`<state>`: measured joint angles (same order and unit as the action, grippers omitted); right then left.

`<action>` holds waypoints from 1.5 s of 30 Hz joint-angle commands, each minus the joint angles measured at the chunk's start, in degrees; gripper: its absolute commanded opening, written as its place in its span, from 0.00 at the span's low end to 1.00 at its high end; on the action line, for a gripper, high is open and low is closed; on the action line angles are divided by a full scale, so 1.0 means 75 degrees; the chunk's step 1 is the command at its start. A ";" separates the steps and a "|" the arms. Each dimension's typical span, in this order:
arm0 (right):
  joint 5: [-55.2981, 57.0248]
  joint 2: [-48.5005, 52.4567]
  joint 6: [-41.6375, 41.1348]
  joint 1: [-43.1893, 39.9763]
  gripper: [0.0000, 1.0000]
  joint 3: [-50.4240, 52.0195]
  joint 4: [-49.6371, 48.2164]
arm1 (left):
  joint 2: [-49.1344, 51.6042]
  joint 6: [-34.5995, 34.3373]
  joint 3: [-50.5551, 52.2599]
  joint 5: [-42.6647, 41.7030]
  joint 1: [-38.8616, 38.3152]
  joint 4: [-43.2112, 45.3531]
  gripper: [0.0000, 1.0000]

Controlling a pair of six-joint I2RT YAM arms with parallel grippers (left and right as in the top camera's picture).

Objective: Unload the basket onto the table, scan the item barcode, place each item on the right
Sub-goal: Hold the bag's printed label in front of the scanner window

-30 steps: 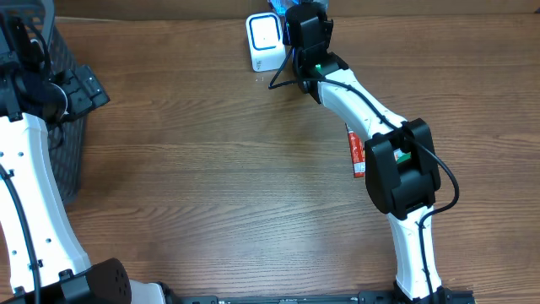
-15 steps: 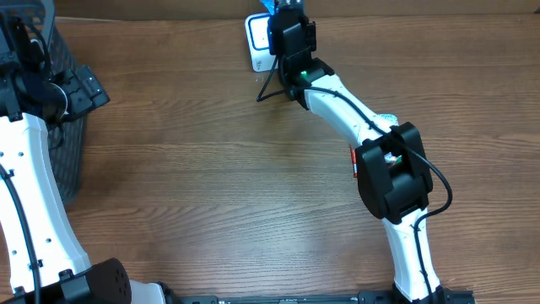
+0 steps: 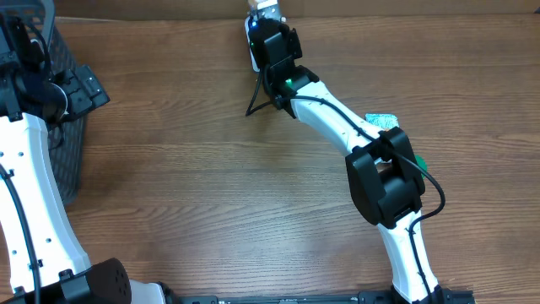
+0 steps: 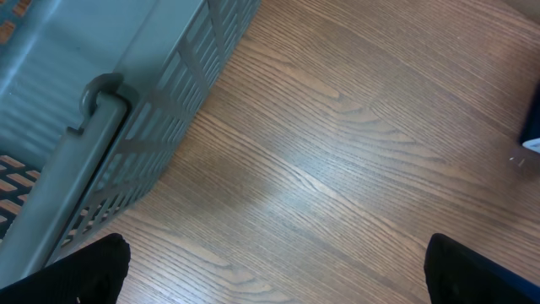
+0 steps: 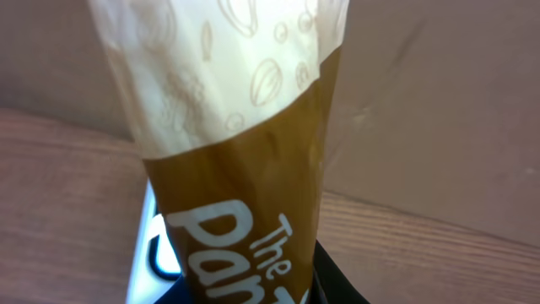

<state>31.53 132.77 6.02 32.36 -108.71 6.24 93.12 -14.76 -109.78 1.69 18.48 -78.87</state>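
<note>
A brown and cream snack packet [image 5: 245,169] with white lettering stands upright in my right gripper [image 5: 253,291], which is shut on its lower part. Behind and left of the packet is the white barcode scanner [image 5: 145,245] with its lit window. From overhead, the right gripper [image 3: 272,34] covers most of the scanner [image 3: 252,52] at the table's far edge, and the packet's cream top [image 3: 265,6] pokes out beyond it. At the left, my left gripper [image 4: 278,279] hangs open over bare wood, its dark fingertips [image 4: 93,270] wide apart.
A grey slatted basket [image 4: 126,93] stands at the table's left edge [image 3: 72,152], beside the left arm. A green packet [image 3: 381,121] lies on the table next to the right arm's elbow. A black cable [image 3: 257,100] trails from the right gripper.
The right arm has swung left along the far edge with the packet, from beside the scanner to over it. The green packet has come into view. The left arm has not moved.
</note>
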 commanded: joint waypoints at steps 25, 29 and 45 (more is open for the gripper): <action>-0.1571 -0.0157 0.0035 0.0221 0.10 -0.0201 0.1451 | 0.0032 0.0061 -0.0128 -0.0026 -0.0017 0.0000 1.00; -0.1833 -0.0157 0.0038 0.0221 0.07 -0.0201 0.1684 | 0.0032 0.0058 -0.0128 -0.0029 -0.0017 0.0000 1.00; -0.0283 -0.0691 0.0035 0.0221 0.03 -0.0204 0.1862 | 0.0032 0.0058 -0.0128 -0.0029 -0.0017 0.0000 1.00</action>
<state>22.22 132.46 6.26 34.13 -108.73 19.94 93.12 -14.76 -109.78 1.72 18.48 -78.87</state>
